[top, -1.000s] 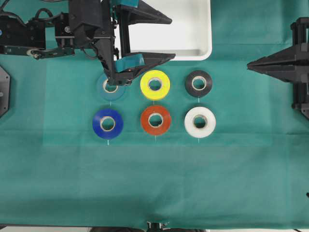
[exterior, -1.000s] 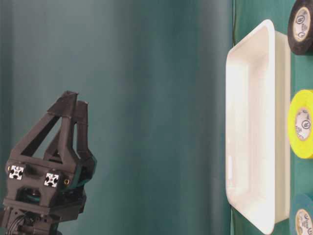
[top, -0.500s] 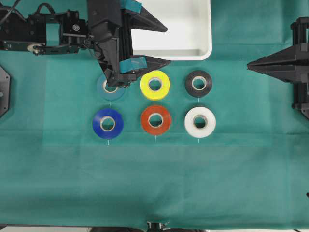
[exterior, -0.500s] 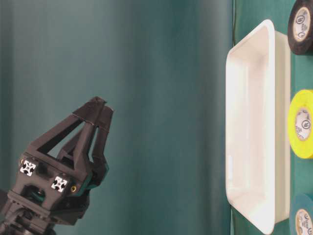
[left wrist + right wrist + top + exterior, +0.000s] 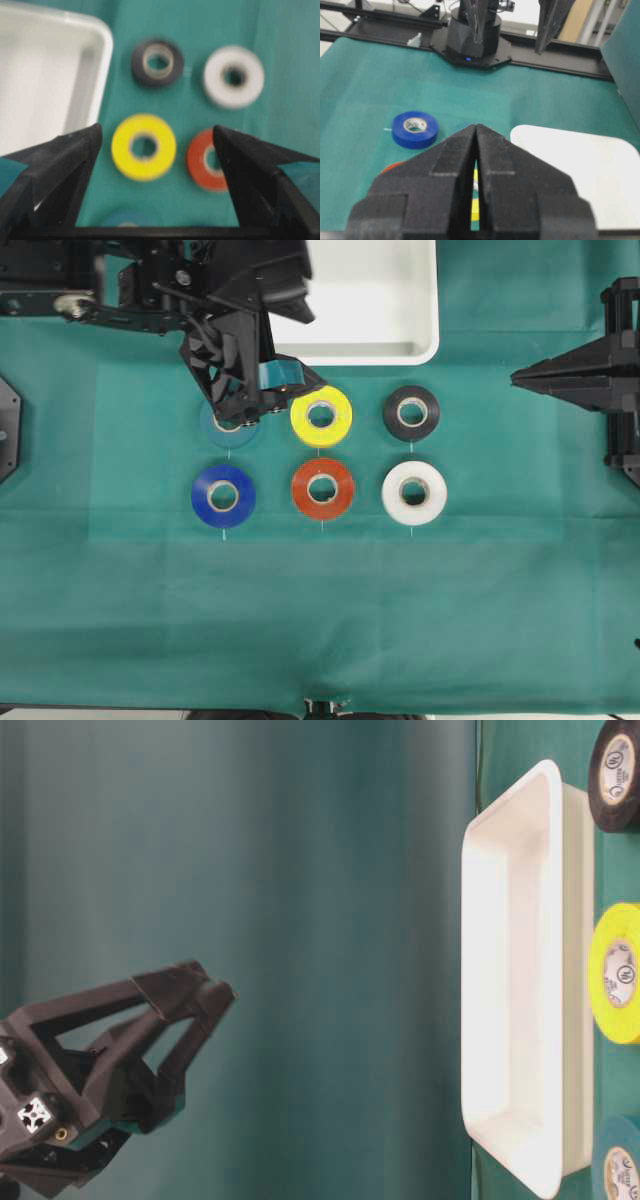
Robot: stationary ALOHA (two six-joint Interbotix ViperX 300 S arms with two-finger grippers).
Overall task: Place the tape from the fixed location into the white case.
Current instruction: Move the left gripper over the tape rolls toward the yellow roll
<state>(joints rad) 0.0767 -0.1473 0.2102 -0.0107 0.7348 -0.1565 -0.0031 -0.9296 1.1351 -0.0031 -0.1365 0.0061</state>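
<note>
The yellow tape (image 5: 321,415) lies flat on the green cloth, in the middle of the back row of rolls, just in front of the white case (image 5: 425,344). My left gripper (image 5: 315,348) hangs open above the tape's left side, tilted down, with nothing between its fingers. In the left wrist view the tape (image 5: 143,147) shows between the wide-spread fingers of the left gripper (image 5: 156,129), with the case (image 5: 102,50) at the upper left. My right gripper (image 5: 517,373) rests shut at the right edge, away from the rolls.
Five other rolls lie around the tape: teal (image 5: 222,426) partly under the left gripper, black (image 5: 411,412), blue (image 5: 223,496), orange-red (image 5: 322,487) and white (image 5: 414,492). The case's inside shows nothing in it.
My left gripper has pitched nose-down and shifted slightly toward the yellow tape, still open. The rolls and the right gripper have not moved.
</note>
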